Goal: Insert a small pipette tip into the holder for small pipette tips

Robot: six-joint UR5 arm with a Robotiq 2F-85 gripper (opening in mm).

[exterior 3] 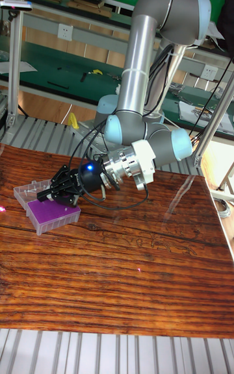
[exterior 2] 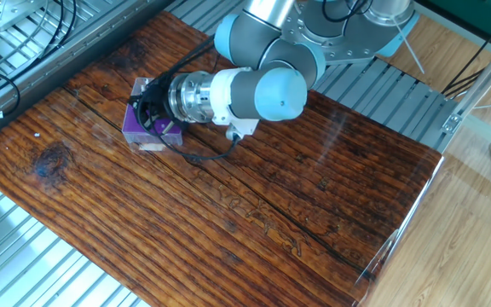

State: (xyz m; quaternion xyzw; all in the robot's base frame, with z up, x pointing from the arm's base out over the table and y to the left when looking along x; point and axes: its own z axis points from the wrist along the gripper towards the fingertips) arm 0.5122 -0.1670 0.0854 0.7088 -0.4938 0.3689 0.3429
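The holder for small pipette tips (exterior 2: 133, 128), a small clear box with a purple top plate, stands on the left part of the wooden table (exterior 2: 271, 213). In the tall fixed view the holder (exterior 3: 55, 215) shows its purple plate, with its clear lid (exterior 3: 27, 191) folded open behind. My gripper (exterior 2: 149, 115) reaches in from the right and hangs over the holder's back edge. Its black fingers (exterior 3: 57, 187) slant down to the left, and the gripper (exterior 3: 44, 197) looks shut, fingertips drawn together. The small pipette tip is too small to make out.
A black cable (exterior 2: 205, 155) loops from the wrist down onto the table beside the holder. Grey metal slats (exterior 2: 24, 247) border the table at the left and back. The table's right edge (exterior 2: 407, 213) drops to a wooden floor.
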